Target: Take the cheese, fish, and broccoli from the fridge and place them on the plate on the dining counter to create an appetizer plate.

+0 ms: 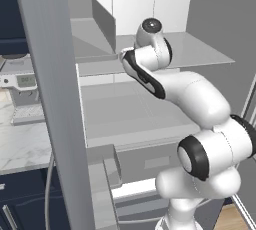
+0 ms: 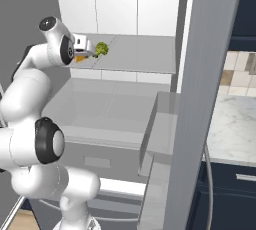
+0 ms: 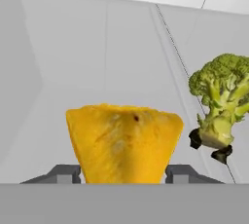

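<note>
Left base view: the arm is reached deep into the open fridge (image 1: 150, 119) over a glass shelf (image 1: 130, 109); a clipped shelf edge on withdrawal is the risk judged here. Right base view: the pincer (image 2: 84, 50) is seen at the upper shelf, the cheese (image 2: 80, 59) just under it and the broccoli (image 2: 102, 49) just beside; the floret could be knocked if the wrist is swung. Hand view: the cheese (image 3: 124, 142) is bracketed by both fingertips (image 3: 63, 174), the jaws set partway in; firm contact cannot be told. A slip off the tapered wedge is judged likely if lifted early. The broccoli (image 3: 221, 103) stands close alongside.
</note>
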### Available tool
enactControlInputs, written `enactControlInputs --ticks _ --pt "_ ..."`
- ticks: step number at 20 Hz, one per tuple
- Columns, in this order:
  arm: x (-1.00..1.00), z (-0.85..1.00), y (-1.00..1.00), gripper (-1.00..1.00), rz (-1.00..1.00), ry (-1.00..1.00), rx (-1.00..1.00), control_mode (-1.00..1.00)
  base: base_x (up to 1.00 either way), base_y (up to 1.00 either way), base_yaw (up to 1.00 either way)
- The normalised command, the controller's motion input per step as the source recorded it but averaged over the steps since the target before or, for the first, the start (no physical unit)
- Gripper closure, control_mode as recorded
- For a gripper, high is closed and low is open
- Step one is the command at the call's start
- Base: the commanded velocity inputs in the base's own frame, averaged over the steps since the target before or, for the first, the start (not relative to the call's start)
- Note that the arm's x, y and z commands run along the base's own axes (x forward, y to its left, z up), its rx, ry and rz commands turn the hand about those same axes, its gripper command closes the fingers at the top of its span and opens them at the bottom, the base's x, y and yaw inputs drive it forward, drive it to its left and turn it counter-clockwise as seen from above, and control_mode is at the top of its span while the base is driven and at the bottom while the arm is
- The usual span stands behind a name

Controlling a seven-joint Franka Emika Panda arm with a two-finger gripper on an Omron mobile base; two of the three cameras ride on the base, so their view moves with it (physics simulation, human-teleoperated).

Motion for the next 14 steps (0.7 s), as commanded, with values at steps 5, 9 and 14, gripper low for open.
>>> enactControlInputs --ticks 5,9,14 --pt "0.01 -0.03 -0.02 1.00 0.00 0.00 0.00 -1.00 0.00 0.00 0.00" --pt "-0.69 -0.09 -0.24 1.00 0.00 0.01 0.00 -1.00 0.00 0.00 0.00" --pt "-1.00 0.08 -0.53 1.00 -0.01 -0.11 0.02 -1.00 0.00 0.00 0.00"
